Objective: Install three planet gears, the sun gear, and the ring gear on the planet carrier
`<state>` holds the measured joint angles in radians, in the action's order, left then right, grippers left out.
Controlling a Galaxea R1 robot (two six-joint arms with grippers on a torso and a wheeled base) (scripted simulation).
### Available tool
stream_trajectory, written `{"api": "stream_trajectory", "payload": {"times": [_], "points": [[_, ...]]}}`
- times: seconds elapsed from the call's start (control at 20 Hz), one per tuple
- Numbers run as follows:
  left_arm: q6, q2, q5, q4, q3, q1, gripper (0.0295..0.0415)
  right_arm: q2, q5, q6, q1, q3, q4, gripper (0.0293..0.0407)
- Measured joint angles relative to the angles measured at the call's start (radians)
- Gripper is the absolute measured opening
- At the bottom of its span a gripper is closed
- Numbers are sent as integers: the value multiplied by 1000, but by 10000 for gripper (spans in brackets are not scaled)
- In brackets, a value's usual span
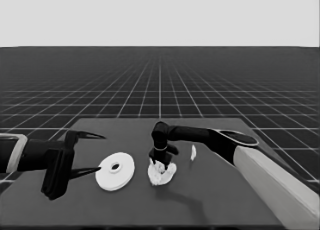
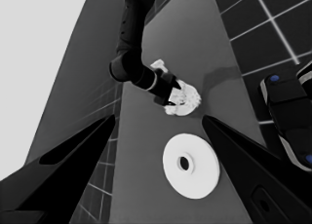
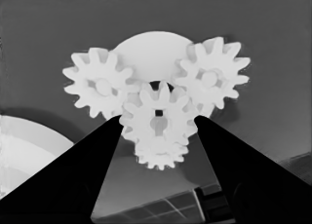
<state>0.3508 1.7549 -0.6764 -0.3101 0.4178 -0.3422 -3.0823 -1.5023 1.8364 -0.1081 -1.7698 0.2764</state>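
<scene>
— Right jaws [image 1: 159, 162]?
— Closed on the middle small white toothed gear [image 3: 158, 118] atop the smaller white round part [image 3: 151, 51]; three more toothed white gears [image 3: 100, 85] meshed around it.
— Left jaws [image 1: 92, 154]?
— Parked wide apart; larger white thick-rimmed round part [image 1: 115, 171] flat on the dark table [image 1: 210, 200] beside the lower tip, untouched. Thin white piece [image 1: 193, 152] just past the right jaws.

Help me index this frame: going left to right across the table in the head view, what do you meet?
Left gripper, waiting at the table's left end → larger round part → right gripper down over the gears on the smaller round part → thin white piece.
</scene>
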Motion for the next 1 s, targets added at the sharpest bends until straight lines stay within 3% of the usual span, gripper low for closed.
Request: {"api": "stream_trajectory", "payload": {"times": [1.0], "points": [[0, 0, 0, 0, 0, 0, 385, 0, 0, 209, 0, 0, 0, 309]]}}
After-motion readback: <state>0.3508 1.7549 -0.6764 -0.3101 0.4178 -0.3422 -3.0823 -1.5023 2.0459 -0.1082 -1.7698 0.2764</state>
